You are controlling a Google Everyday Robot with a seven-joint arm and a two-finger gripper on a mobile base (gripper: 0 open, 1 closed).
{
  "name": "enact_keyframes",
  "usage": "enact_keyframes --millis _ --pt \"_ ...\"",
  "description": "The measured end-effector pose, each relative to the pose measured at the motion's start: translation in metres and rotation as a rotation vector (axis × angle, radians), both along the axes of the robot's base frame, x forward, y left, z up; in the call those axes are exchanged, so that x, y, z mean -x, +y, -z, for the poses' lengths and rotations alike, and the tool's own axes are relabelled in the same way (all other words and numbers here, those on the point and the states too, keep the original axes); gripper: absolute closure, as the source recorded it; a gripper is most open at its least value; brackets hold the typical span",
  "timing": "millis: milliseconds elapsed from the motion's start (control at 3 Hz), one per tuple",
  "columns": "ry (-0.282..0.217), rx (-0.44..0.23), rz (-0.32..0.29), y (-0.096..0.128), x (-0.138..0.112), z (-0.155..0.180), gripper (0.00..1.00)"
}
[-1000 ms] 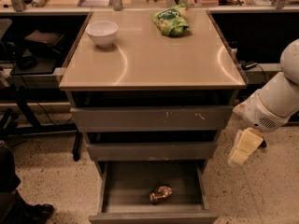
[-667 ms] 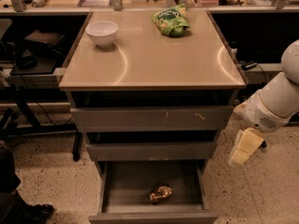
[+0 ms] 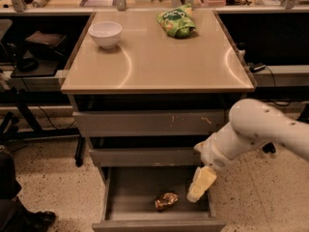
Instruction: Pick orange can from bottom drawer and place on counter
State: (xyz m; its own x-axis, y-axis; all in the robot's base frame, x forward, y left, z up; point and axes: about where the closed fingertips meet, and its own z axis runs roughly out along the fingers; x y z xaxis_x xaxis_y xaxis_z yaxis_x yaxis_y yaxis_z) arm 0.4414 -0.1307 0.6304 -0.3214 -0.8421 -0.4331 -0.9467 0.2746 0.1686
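Orange can first: it lies on its side on the floor of the bottom drawer, which is pulled out. The can sits close to the drawer's front wall and a little right of its middle. Its long axis looks to run roughly across the drawer, left to right with a slight skew, though the crumpled shine makes that hard to call.

Now the relation that counts. The gripper hangs just beside the can on the picture's right, over the right part of the drawer and pointing down and leftward. The can lies to the left of the tip and a touch nearer the drawer front. Near, but I judge them apart, not touching. Whether the gripper is set wide or narrow, I cannot tell, and it holds nothing that I can see.

The pale arm slants in from the right edge of the picture, passing in front of the right ends of the two upper drawers.

My read is a short shift left, then a close across the can's narrow width.

Up top, the counter has a white bowl near its far-left corner and a green snack bag at the far edge, right of centre. The stretch along the front edge looks the likely landing spot.
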Motion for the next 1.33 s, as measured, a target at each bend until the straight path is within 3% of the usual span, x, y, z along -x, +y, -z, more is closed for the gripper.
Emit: enact_keyframes --millis 333,667,1000,1333 --pt "0.069 -0.075 -0.017 0.069 0.005 0.086 0.00" --pt "0.085 -0.129 0.073 0.115 -0.018 0.142 0.00" --pt "0.051 -0.146 0.107 0.120 -0.031 0.147 0.00" --pt "0.101 -0.165 0.162 0.118 -0.042 0.175 0.00"
